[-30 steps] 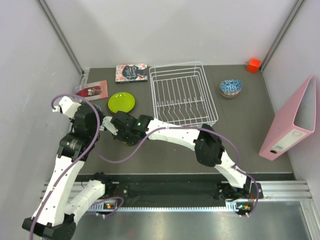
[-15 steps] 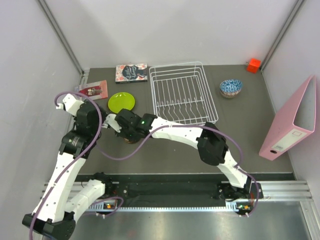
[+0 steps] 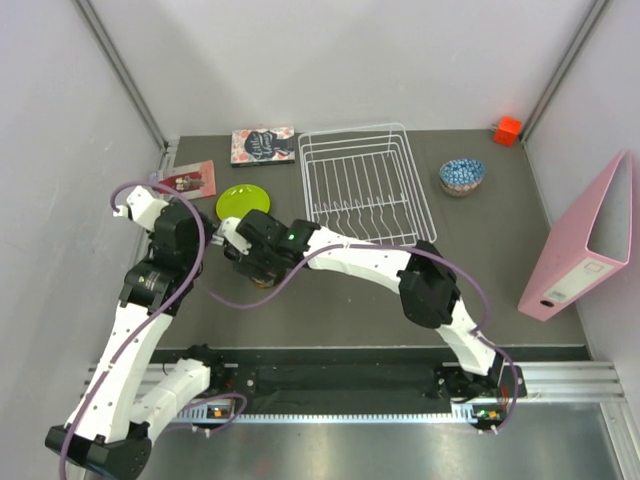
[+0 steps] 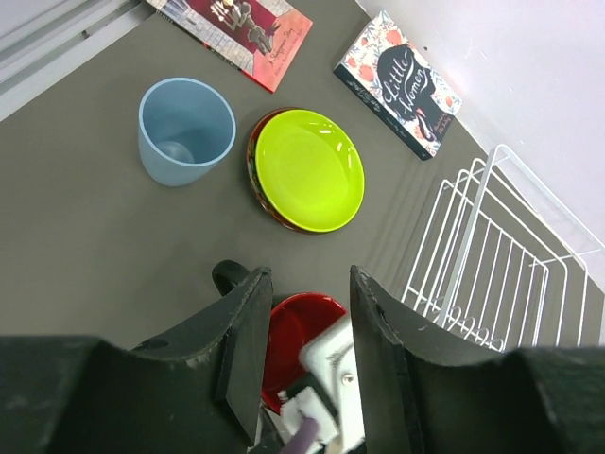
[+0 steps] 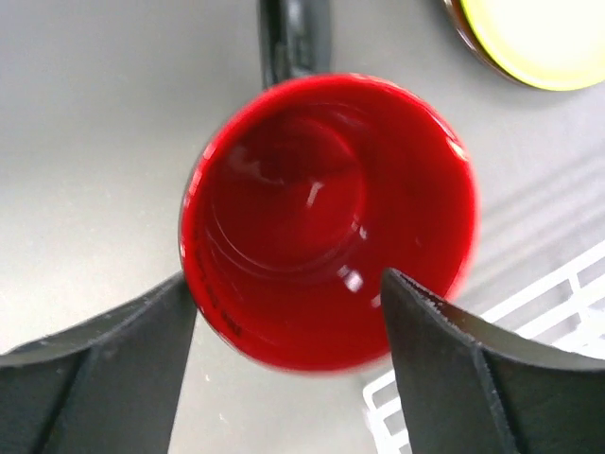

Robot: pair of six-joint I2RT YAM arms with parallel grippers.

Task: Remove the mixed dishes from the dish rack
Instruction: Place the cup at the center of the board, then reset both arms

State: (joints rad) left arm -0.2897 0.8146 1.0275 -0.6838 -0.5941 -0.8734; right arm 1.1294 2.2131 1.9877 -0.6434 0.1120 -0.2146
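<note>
The black mug (image 5: 326, 218), red inside, stands upright on the table left of the white wire dish rack (image 3: 365, 185). My right gripper (image 5: 288, 298) hovers over the mug, open, one finger on either side of the rim. My left gripper (image 4: 309, 276) is open and empty above that spot, looking down on the mug (image 4: 298, 331). The lime-green plate (image 4: 310, 169) lies stacked on a red-rimmed plate (image 4: 255, 175), and the pale blue cup (image 4: 186, 130) stands to their left. A blue-dotted bowl (image 3: 462, 176) sits right of the rack. No dishes show in the rack.
A book (image 3: 263, 145) and a flat printed card (image 3: 187, 180) lie at the back left. A small orange block (image 3: 507, 129) is in the back right corner. A pink binder (image 3: 585, 240) leans against the right wall.
My right gripper has opened and let go of the mug, which now stands on the table. My right arm shifted slightly toward the back.
</note>
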